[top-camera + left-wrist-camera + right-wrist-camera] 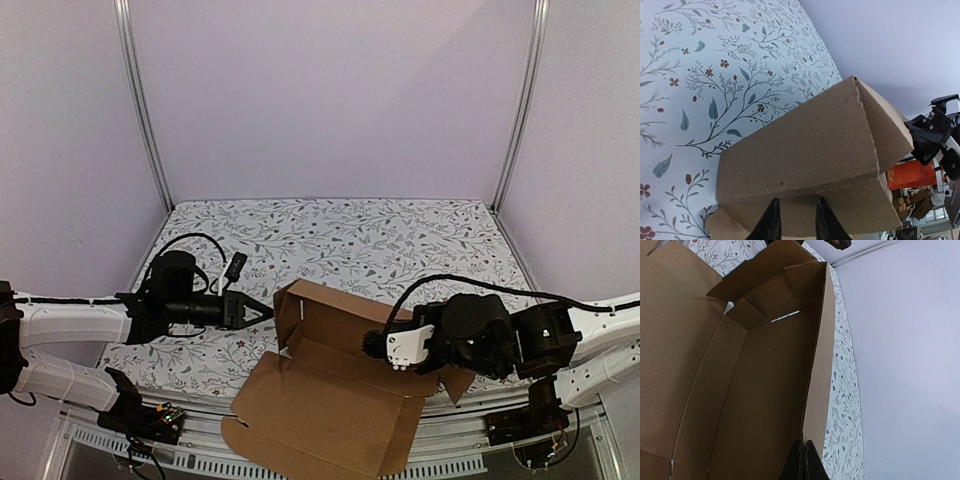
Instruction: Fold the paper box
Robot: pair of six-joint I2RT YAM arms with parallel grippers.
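One paper box point(330, 395), part-formed, at the near edge of the table point(400, 235): back and side walls raised, lid panel flat, unclosed. Left gripper point(266, 309) slightly parted beside left wall; right gripper point(803, 461) clenched at back wall, hold uncertain

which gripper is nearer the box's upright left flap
Left. The left gripper is right beside the paper box's upright left flap, fingers slightly apart. The right gripper is shut at the box's opposite end.
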